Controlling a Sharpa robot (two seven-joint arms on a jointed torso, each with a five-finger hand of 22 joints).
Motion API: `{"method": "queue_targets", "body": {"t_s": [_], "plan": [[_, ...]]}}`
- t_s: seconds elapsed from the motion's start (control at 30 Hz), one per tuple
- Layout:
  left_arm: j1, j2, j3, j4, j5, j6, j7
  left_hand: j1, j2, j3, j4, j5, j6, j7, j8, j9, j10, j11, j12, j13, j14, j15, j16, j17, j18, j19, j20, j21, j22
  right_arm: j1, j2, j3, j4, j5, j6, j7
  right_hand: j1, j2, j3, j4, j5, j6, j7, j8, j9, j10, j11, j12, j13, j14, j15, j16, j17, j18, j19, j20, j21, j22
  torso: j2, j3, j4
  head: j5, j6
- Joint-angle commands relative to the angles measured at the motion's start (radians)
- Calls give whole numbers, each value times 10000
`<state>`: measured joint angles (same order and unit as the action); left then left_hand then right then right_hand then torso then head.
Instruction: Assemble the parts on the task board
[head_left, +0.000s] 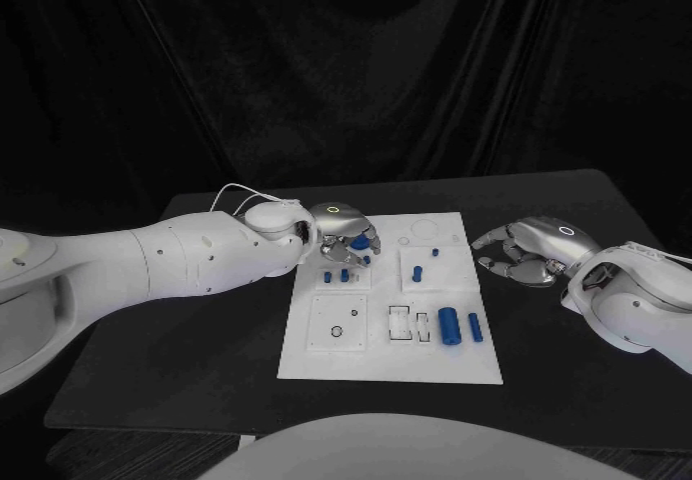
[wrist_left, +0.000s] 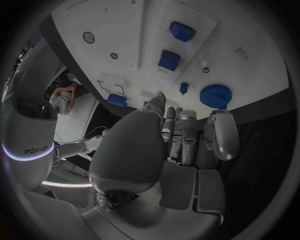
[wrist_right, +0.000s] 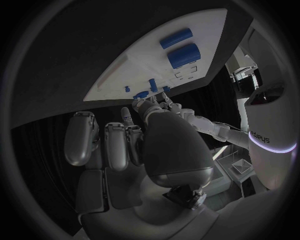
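Observation:
The white task board (head_left: 329, 362) lies mid-table. My left hand (head_left: 343, 232) hovers over its far left corner with fingers spread and nothing in them. A blue gear (wrist_left: 215, 96) lies on the board just past its fingertips (wrist_left: 222, 131). Small blue pegs (head_left: 417, 272) stand in the board's middle, and two blue cylinders (head_left: 449, 325) lie near the right edge. My right hand (head_left: 526, 252) hovers over the table beside the board's far right corner, fingers loosely curved and holding nothing. From the right wrist I see the cylinders (wrist_right: 183, 54) and the board (wrist_right: 131, 70).
A square recess with a small hole (head_left: 343, 322) and two rectangular slots (head_left: 400, 322) mark the board's near half. Bare black table (head_left: 173, 350) surrounds the board on all sides. A dark curtain hangs behind the table.

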<state>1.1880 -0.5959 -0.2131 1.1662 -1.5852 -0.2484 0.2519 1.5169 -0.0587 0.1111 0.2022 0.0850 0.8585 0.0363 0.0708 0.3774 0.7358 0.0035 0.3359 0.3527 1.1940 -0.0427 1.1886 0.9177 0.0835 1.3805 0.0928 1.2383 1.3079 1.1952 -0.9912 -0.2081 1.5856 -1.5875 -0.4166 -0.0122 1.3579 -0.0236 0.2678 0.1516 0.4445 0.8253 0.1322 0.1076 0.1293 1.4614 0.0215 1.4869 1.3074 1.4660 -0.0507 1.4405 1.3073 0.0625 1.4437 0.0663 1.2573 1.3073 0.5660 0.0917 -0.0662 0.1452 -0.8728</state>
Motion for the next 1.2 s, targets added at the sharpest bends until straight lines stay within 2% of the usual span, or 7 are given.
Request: {"method": "queue_targets", "body": {"t_s": [0.03, 0.1, 0.13, 0.2, 0.4, 0.7, 1.2], "plan": [[-34, 53, 11, -55, -278, -66, -178, -92, 25, 19, -92, 88, 107, -1, 81, -33, 9, -4, -3, -26, -97, 2, -65, -86, -83, -40, -6, -82, 1632, -27, -3, 8, -2, -4, -82, 22, -30, -54, 78, -3, 46, 82, 0, -33, -16, 9, 88, -30, 870, 516, 100, -18, 230, 66, -9, 8, 5, 1715, -22, 15, 16, -33, 2], [-52, 92, 11, -108, -281, -41, -200, -47, 37, 92, -170, 321, 163, 19, 90, -107, 10, 15, -27, -66, -154, 8, -71, -175, -77, -64, -8, -121, 1624, -29, -6, 8, -3, -4, -61, 18, -33, -53, 89, -7, 52, 85, 1, -34, -19, 2, 89, -36, 858, 516, 101, -21, 224, 69, -15, 9, -13, 1710, -38, 28, 14, -33, 2], [-60, 110, 11, -133, -282, -41, -202, 9, 47, 180, -243, 552, 197, 20, 91, -169, 17, 12, -53, -105, -206, 9, -80, -257, -72, -83, -10, -151, 1617, -29, -6, 8, -4, -4, -54, 18, -33, -53, 89, -7, 52, 85, 1, -34, -19, 2, 89, -36, 858, 516, 101, -21, 224, 69, -15, 9, -13, 1710, -41, 29, 13, -36, 2], [-79, 153, 11, -193, -283, -39, -208, 57, 38, 295, -315, 805, 251, -12, 97, -241, 53, -18, -82, -156, -223, 5, -50, -304, -68, -98, -13, -181, 1611, -30, -2, 8, -9, -4, -40, 17, -33, -53, 89, -7, 52, 85, 1, -34, -19, 2, 89, -36, 858, 516, 101, -21, 224, 69, -15, 9, -13, 1710, -36, 27, -3, -34, 2], [-125, 317, 11, -425, -285, -6, -237, 92, 3, 566, -420, 1242, 326, 21, 94, -379, 167, 11, -144, -269, -275, 7, -17, -428, -66, -102, -21, -195, 1611, -32, 18, 8, -24, -4, -12, 18, -33, -53, 89, -7, 52, 85, 1, -34, -19, 2, 89, -36, 858, 516, 101, -21, 224, 69, -15, 9, -13, 1710, -37, 33, -12, -8, 2], [-194, 531, 11, -764, -285, -6, -224, 143, -44, 845, -516, 1445, 379, 33, 84, -477, 330, 25, -196, -372, -347, 12, -24, -561, -58, -126, -29, -238, 1601, -36, 44, 8, -43, -4, 30, 15, -41, -55, 102, -10, 57, 90, 3, -34, -22, -8, 91, -44, 840, 513, 103, -28, 208, 72, -19, 10, -26, 1707, -30, 30, -13, 9, 2], [-435, 847, 14, -1285, -285, -88, -127, 23, -163, 1160, -547, 1363, 556, 64, 129, -573, 738, 36, -201, -492, -375, 22, 6, -684, -58, -125, -38, -245, 1600, -52, 34, 8, -29, -4, 44, 7, -41, -55, 102, -10, 57, 90, 3, -34, -22, -8, 91, -44, 840, 513, 103, -28, 208, 72, -19, 10, -26, 1707, -29, 28, -3, -33, 2]]}}
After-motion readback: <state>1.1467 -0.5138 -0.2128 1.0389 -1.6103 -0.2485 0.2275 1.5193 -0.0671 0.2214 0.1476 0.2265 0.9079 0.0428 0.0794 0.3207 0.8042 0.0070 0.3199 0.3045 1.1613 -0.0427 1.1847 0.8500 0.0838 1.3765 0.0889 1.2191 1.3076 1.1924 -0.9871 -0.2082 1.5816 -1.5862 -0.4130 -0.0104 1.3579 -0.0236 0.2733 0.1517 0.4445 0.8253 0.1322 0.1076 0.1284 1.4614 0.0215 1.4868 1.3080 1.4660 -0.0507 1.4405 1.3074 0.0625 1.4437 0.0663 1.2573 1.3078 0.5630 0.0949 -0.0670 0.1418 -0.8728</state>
